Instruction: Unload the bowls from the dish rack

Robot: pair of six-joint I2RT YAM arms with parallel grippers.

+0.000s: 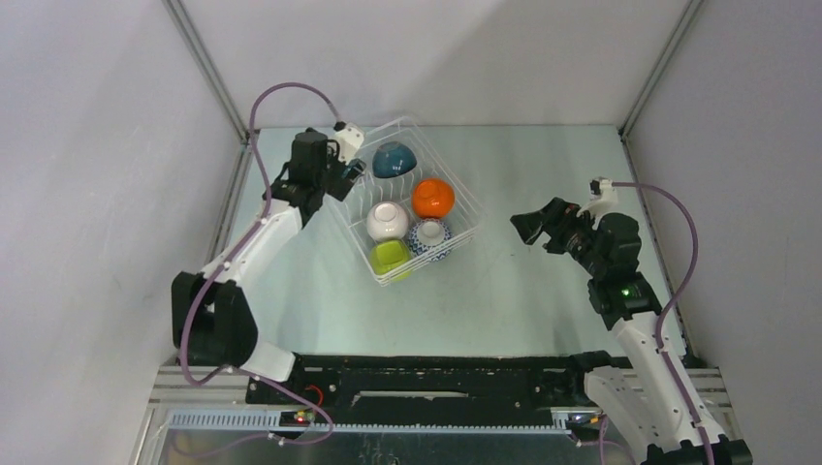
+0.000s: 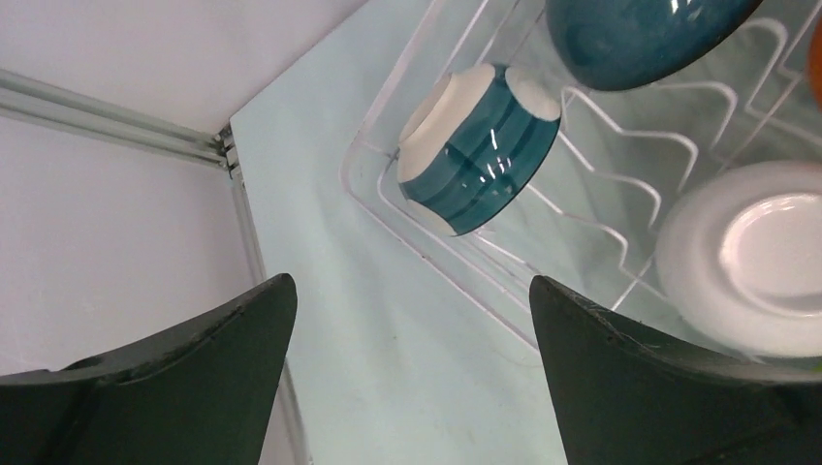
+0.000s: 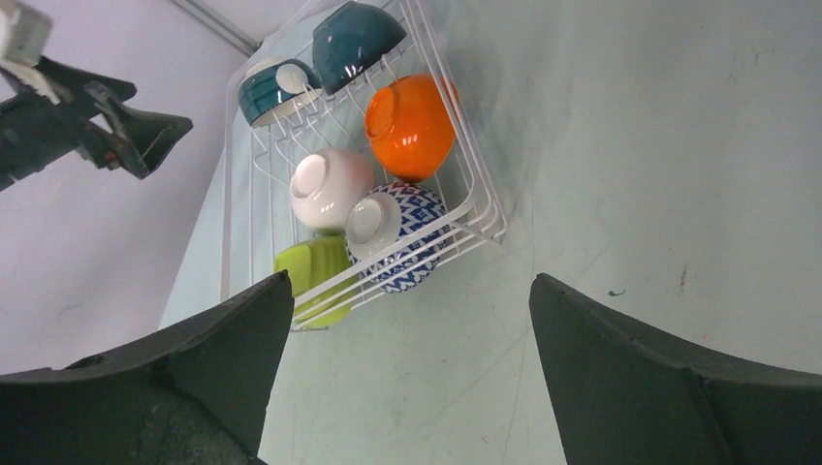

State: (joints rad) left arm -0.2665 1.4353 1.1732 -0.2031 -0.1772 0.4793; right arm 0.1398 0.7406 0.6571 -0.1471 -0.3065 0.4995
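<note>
The white wire dish rack (image 1: 474, 218) sits at the table's back middle and holds six bowls. In the top view I see the dark blue bowl (image 1: 395, 160), orange bowl (image 1: 432, 198), white bowl (image 1: 386, 220), patterned bowl (image 1: 429, 236) and lime bowl (image 1: 390, 257). The teal bowl (image 2: 480, 145) lies on its side in the rack's far left corner. My left gripper (image 1: 351, 174) is open and empty just above and outside that corner, the teal bowl ahead of its jaws (image 2: 412, 291). My right gripper (image 1: 523, 230) is open and empty to the right of the rack, apart from it.
Grey enclosure walls with metal frame rails stand close on the left, back and right of the table (image 1: 504, 291). In the right wrist view the rack (image 3: 482, 208) lies ahead, with the left gripper (image 3: 145, 131) beyond it.
</note>
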